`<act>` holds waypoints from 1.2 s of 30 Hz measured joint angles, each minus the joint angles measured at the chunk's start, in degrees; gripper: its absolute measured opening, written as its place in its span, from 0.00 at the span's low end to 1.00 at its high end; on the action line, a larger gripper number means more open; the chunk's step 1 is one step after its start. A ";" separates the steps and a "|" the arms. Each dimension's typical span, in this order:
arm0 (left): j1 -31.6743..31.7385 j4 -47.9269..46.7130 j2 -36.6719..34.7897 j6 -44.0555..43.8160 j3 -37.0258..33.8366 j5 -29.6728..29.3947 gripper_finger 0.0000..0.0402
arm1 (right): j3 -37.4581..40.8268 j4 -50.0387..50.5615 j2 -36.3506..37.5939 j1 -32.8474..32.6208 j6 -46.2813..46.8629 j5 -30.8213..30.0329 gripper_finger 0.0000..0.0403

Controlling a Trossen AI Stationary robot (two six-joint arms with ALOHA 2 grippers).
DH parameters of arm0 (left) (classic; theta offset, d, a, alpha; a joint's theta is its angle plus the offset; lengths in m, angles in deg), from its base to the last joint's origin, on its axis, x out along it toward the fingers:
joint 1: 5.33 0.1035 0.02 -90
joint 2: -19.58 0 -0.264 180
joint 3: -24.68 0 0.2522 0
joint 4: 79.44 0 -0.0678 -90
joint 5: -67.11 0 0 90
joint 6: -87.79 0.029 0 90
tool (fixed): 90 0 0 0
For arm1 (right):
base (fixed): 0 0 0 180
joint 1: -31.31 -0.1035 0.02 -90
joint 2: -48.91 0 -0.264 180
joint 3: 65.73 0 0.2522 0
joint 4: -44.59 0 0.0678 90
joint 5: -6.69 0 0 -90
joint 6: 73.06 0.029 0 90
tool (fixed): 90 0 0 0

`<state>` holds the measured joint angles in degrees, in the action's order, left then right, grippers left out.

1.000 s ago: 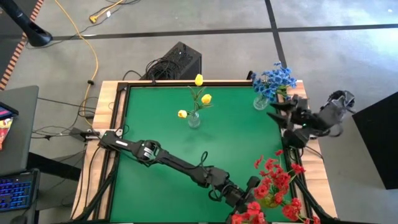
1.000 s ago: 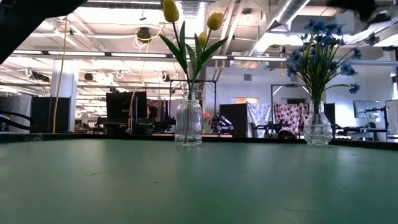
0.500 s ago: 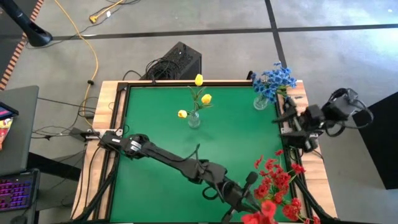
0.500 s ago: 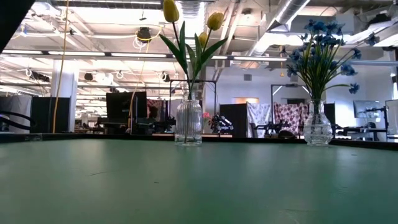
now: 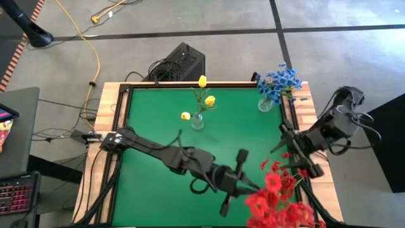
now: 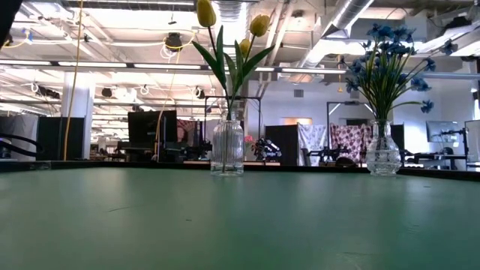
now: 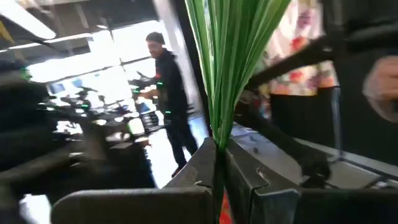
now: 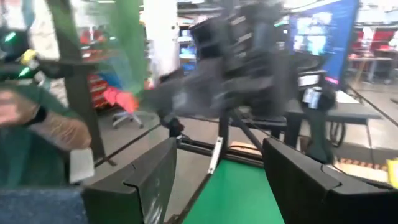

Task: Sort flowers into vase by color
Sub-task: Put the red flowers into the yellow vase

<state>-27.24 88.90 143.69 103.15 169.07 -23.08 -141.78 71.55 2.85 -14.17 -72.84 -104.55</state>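
My left gripper (image 5: 250, 187) is over the table's near right part, shut on a sprig of red flowers (image 5: 269, 201). Its blooms lie beside more red blooms (image 5: 285, 177) at the near right corner. Their green stems (image 7: 219, 87) show in the left wrist view. My right gripper (image 5: 286, 149) is open and empty near the right edge, just far of the red blooms. The yellow flowers (image 5: 201, 100) stand in a glass vase (image 6: 227, 146) at the far middle. The blue flowers (image 5: 277, 82) stand in a glass vase (image 6: 383, 150) at the far right corner. My left gripper pinches the bundle of thin green stems (image 7: 217, 155) between its two fingers. The fingers lie across the stems. The stems run on past the fingers, and the red blooms sit beyond the gripper toward the table's right edge. The sprig is clear of the table.
The green table mat (image 5: 158, 120) is bare on its left half. A black box with cables (image 5: 180, 63) sits behind the far edge. A person (image 7: 168, 81) shows in the room beyond the table, and a hand (image 8: 37, 124) shows at the edge of the right wrist view.
My left gripper has gone from the near edge a little toward the far and left, turning about its wrist, and has carried the red sprig with it. My right gripper has gone from beside the blue vase toward the near edge, closer to the red blooms.
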 joint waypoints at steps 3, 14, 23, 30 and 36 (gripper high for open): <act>0.04 -1.68 -2.22 0.01 0.00 -0.72 0.00 | -1.86 -0.03 -2.47 -2.14 -1.63 -1.31 0.66; 0.42 -3.13 -3.27 2.15 -0.91 -4.08 0.00 | -4.10 -1.55 -11.64 -2.41 -2.19 -7.11 0.66; 1.00 -3.50 -3.10 1.74 -1.18 -8.25 0.00 | -4.10 -3.19 -14.32 -2.39 -2.28 -7.29 0.66; 1.71 -4.39 -3.10 -0.27 -1.20 -13.29 0.00 | -4.10 -6.53 -13.84 -2.37 -4.96 -7.69 0.66; 2.51 -4.19 -3.10 -0.77 -1.20 -14.17 0.00 | -4.08 -6.83 -13.84 -2.37 -5.26 -10.12 0.64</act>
<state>-24.73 84.71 140.59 102.38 167.87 -37.24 -145.86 64.71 -10.99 -16.54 -78.10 -114.67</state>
